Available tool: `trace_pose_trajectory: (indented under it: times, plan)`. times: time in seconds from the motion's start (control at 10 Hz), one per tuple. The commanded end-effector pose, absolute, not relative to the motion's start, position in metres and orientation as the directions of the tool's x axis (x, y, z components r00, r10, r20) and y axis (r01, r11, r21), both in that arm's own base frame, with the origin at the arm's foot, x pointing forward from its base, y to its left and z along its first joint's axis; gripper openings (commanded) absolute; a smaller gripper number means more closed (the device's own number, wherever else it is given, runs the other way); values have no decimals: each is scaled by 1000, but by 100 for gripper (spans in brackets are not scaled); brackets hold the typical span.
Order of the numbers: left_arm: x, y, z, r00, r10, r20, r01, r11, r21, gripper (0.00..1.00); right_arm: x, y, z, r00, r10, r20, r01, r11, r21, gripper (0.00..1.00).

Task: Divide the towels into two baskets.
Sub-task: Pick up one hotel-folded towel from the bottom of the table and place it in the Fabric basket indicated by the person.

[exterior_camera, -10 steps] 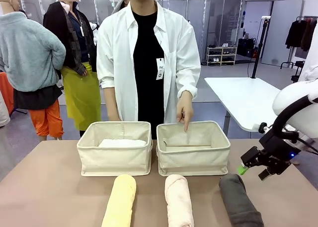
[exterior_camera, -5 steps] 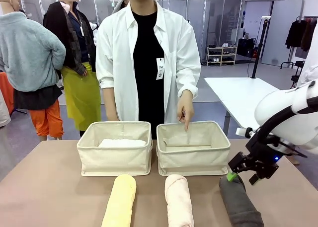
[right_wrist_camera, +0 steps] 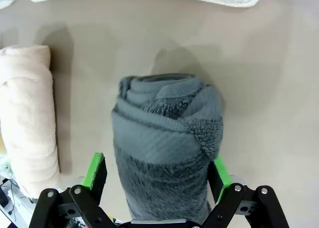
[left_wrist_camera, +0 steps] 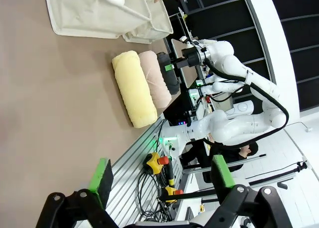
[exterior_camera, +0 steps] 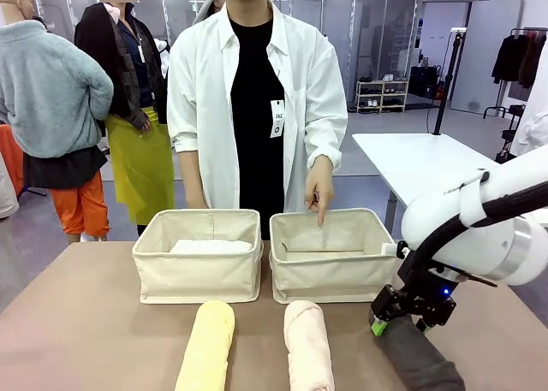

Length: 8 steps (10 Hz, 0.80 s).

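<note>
Right gripper (exterior_camera: 387,321): jaws at full spread, nothing held. It is set low over the far end of the dark grey towel (exterior_camera: 421,364). In the wrist view (right_wrist_camera: 157,174) a green pad stands on each flank of the roll, just beside the pile and not pressing in.

Left gripper (left_wrist_camera: 162,175): jaws wide, empty, hanging above bare table (exterior_camera: 77,322).

Dark grey towel (right_wrist_camera: 164,143): lengthwise near the table's near right corner, rolled end facing the baskets.

Pale pink towel (exterior_camera: 308,346): near edge, centre, parallel to the grey, with a strip of bare table between them.

Pale yellow towel (exterior_camera: 207,346): near edge, left of the pink.

White towel (exterior_camera: 210,246): lying inside the left basket (exterior_camera: 197,280).

Right basket (exterior_camera: 334,281): just beside the left one, nothing seen inside. Person's hand (exterior_camera: 318,190) points a finger down at its far rim.

Step in hand (judged): the grasp on the grey towel, with one towel of four already binned.

Next move calls for: closing firmly, since terry compresses, then a lift high enough for the hanging tail to clear a folded rim. The right basket is the likely target, given the pointing hand.

Room: open table between the towel's far end and the right basket's near wall. The pink roll leaves the inner pad space, and the soft rim could snag a low carry
</note>
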State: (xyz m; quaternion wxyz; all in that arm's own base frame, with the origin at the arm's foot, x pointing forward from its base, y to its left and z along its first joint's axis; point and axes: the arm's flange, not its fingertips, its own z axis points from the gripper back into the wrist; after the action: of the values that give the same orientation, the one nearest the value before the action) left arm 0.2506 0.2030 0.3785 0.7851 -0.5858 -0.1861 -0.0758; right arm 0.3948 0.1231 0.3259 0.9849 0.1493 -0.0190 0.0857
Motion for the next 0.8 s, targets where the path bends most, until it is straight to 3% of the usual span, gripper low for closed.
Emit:
trace_pose_trajectory:
  times: [0.0, 0.1, 0.2, 0.3, 0.4, 0.6, 0.7]
  plan:
    - [245, 202, 381, 916, 99, 389, 347, 296, -890, 100, 353, 133, 310, 990, 130, 62, -141, 966, 216, 100]
    - [245, 202, 381, 916, 99, 389, 347, 296, -890, 100, 353, 135, 310, 989, 131, 72, -143, 971, 194, 88]
    - [245, 202, 381, 916, 99, 389, 347, 296, -890, 100, 353, 137, 310, 987, 138, 79, -151, 971, 187, 40]
    - [245, 202, 381, 916, 99, 389, 347, 296, -890, 100, 353, 139, 311, 987, 142, 78, -154, 974, 169, 28]
    - [245, 202, 381, 916, 99, 389, 347, 296, -890, 100, 352, 141, 310, 986, 152, 73, -161, 975, 152, 0]
    - [245, 202, 381, 916, 99, 389, 347, 296, -890, 100, 351, 138, 313, 985, 158, 70, -166, 975, 148, 0]
    - [245, 202, 381, 916, 99, 389, 347, 296, -890, 100, 353, 135, 321, 981, 176, 82, -187, 971, 148, 5]
